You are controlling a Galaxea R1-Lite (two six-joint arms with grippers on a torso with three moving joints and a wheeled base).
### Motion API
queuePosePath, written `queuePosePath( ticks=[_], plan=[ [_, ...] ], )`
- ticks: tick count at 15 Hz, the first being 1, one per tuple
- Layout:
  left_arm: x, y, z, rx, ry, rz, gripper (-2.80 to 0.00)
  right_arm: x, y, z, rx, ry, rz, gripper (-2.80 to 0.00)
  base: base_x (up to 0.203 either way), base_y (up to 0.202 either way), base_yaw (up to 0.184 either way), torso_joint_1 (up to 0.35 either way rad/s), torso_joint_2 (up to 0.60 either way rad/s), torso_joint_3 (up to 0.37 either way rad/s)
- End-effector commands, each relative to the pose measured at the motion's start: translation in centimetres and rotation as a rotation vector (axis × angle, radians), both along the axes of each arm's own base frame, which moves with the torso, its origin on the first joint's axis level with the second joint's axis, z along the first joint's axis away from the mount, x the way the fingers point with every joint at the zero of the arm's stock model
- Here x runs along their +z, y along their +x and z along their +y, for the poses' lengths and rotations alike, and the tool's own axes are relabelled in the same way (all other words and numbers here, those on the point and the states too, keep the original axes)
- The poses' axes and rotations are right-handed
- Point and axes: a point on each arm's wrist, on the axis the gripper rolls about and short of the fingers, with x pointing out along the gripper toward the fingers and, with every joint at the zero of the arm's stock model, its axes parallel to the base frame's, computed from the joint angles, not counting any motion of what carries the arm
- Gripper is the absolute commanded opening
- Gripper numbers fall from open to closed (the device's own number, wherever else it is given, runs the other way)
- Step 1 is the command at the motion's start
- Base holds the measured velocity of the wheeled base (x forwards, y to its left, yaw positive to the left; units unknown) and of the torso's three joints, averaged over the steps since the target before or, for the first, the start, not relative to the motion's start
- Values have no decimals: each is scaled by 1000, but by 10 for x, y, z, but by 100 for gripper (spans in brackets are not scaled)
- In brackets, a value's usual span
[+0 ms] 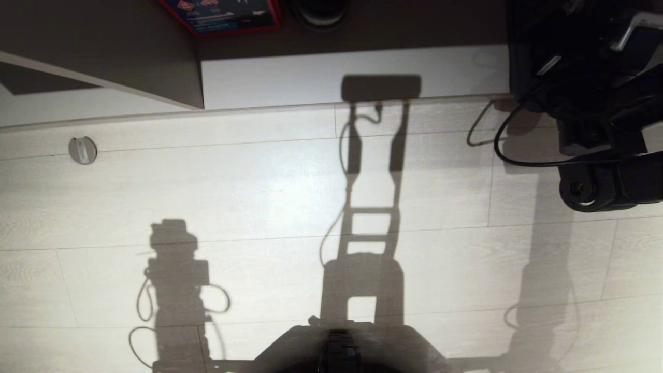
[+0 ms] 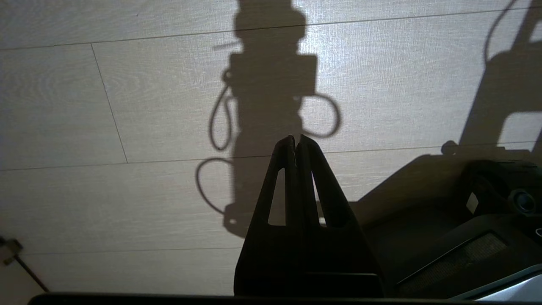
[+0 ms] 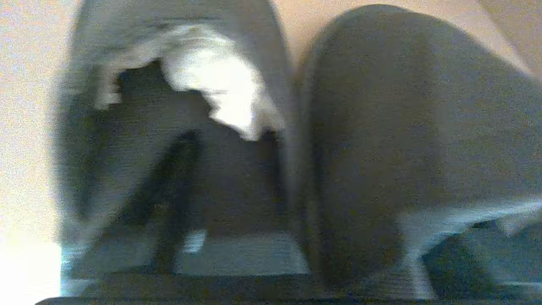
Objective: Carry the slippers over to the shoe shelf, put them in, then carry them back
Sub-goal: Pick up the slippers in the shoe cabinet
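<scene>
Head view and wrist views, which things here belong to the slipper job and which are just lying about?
Job: slippers; shoe shelf; right arm, at the shelf's right end.
Lying about: red-and-blue box; round floor disc; left gripper, parked shut over the floor.

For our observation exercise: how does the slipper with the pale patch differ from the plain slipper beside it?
The slipper with the pale patch shows a dark hollow opening; the plain slipper shows only a smooth, rounded, closed surface. The patched one has a bright spot; the plain one is even in tone. Both are dark fabric, side by side.
</scene>
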Motion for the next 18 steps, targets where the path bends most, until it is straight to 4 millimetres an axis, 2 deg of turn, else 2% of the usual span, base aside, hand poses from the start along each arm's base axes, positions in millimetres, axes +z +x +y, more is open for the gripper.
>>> queuePosePath(
  ticks=[1,15,18],
  plan=[
    [0,0,0,0,0,-1,-280,0,0,0,-3,1,-7,-280,0,0,0,0,0,0],
    [0,0,0,0,0,-1,-280,4,-5,-2,-6,2,-13,-280,0,0,0,0,0,0],
    [0,0,0,0,0,-1,-280,16,-24,-3,-6,8,-34,-280,0,0,0,0,0,0]
  ],
)
